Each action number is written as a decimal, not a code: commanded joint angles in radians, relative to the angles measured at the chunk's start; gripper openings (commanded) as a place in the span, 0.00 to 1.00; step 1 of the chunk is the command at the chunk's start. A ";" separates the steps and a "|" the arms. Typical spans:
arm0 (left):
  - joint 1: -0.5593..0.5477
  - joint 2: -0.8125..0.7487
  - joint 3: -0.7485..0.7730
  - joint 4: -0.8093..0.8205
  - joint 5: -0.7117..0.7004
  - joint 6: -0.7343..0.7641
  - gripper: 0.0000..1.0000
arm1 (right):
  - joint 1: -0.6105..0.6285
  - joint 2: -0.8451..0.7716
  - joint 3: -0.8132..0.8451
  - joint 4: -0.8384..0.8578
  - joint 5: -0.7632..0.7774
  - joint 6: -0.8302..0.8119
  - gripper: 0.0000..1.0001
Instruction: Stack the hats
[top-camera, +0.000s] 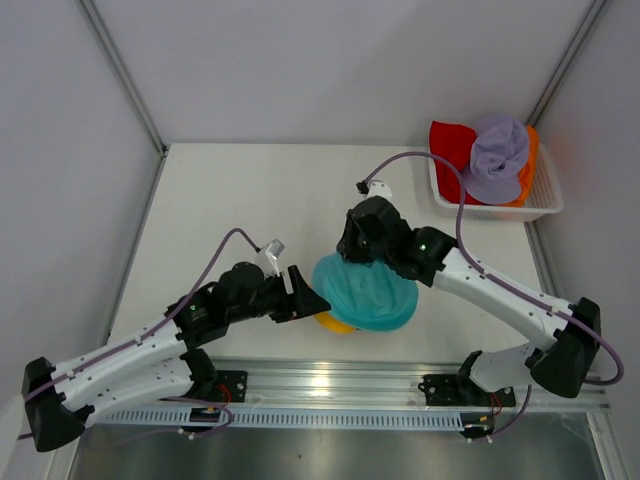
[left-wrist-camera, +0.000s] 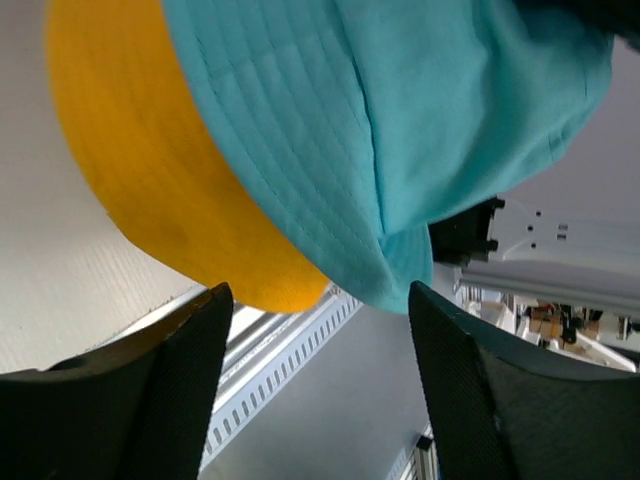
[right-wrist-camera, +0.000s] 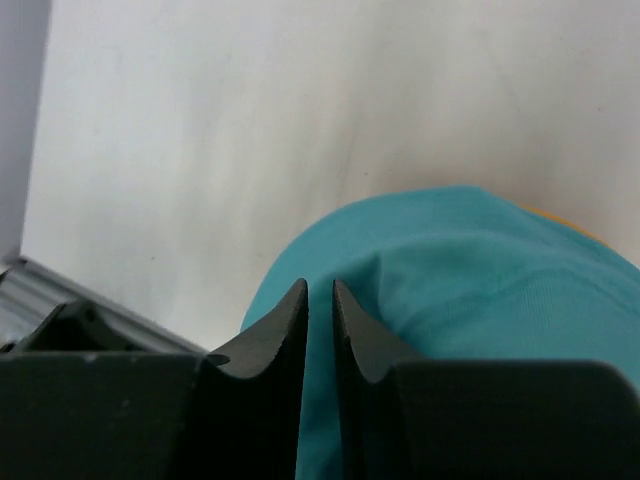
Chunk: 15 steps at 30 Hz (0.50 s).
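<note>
Right gripper (right-wrist-camera: 319, 300) pinches the teal hat (top-camera: 365, 292) at frame centre, held up over the yellow hat (top-camera: 335, 323) near the table (top-camera: 250, 200) lower edge. Left gripper (left-wrist-camera: 315, 295) stands released at their brims. Bare tabletop spans the upper left.

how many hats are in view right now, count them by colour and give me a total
teal hat: 1, held up over the yellow one
yellow hat: 1
red hat: 1
lavender hat: 1
orange hat: 1
Total: 5 hats in view; the red, lavender and orange ones are in the white basket.
</note>
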 joint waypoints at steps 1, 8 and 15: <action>0.004 0.029 -0.020 0.089 -0.104 -0.024 0.72 | -0.001 0.100 -0.014 -0.140 0.124 0.072 0.19; 0.056 0.087 -0.072 0.338 -0.086 -0.063 0.67 | -0.047 0.101 -0.042 -0.057 0.141 0.082 0.24; 0.056 0.188 -0.052 0.431 -0.052 -0.089 0.44 | -0.119 0.047 -0.122 0.025 0.174 0.052 0.25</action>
